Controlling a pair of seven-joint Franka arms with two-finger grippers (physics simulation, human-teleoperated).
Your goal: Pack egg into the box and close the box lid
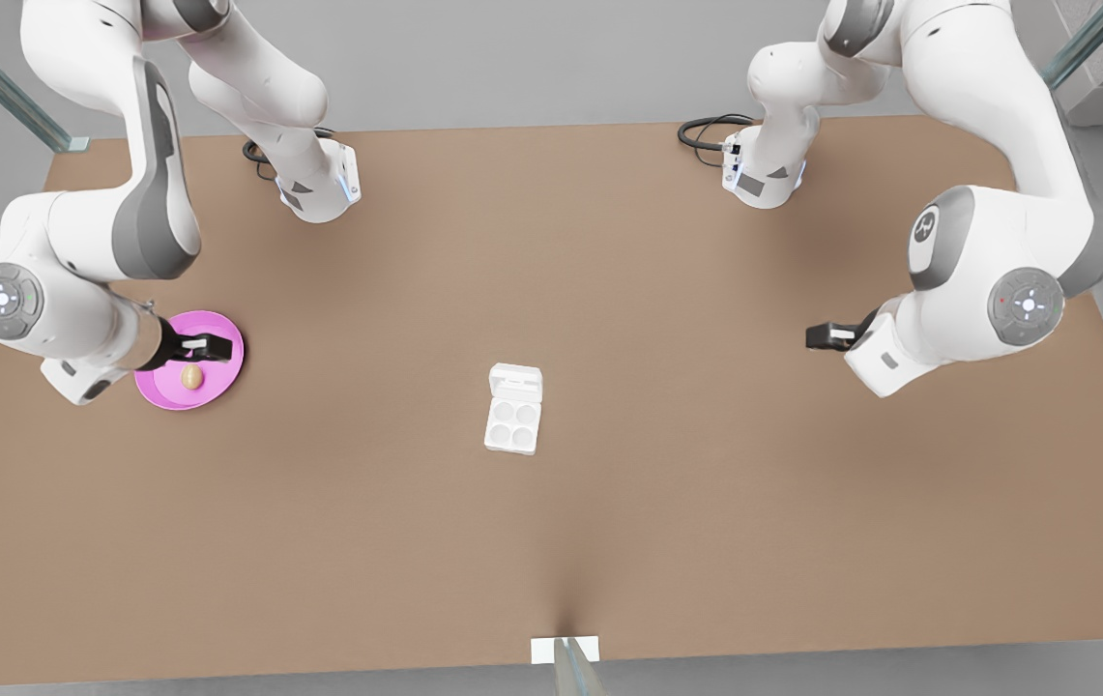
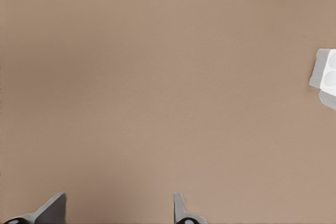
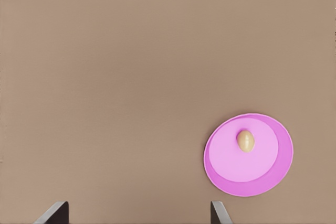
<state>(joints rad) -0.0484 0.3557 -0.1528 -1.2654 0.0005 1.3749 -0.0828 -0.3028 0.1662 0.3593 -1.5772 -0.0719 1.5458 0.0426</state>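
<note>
While egg (image 1: 191,376) sits unpacked, right claw (image 1: 204,347) hovers above, open.

Tan egg (image 3: 245,140), pink dish (image 3: 273,174), white box (image 1: 513,422).

A tiny, smooth, tan-beige oval egg (image 1: 191,377) lies near the middle of a round pink dish (image 1: 222,382), by the front view's left edge of the brown table. Well apart from that dish, toward the front view's right, sits a small white plastic egg carton (image 1: 513,422) with four round cups in a two-by-two grid, all of them bare. Its white rectangular hinged lid (image 1: 516,382), with rounded corners and a shallow recess, stands open, tilted up from its hinge, on the carton's far side.
</note>
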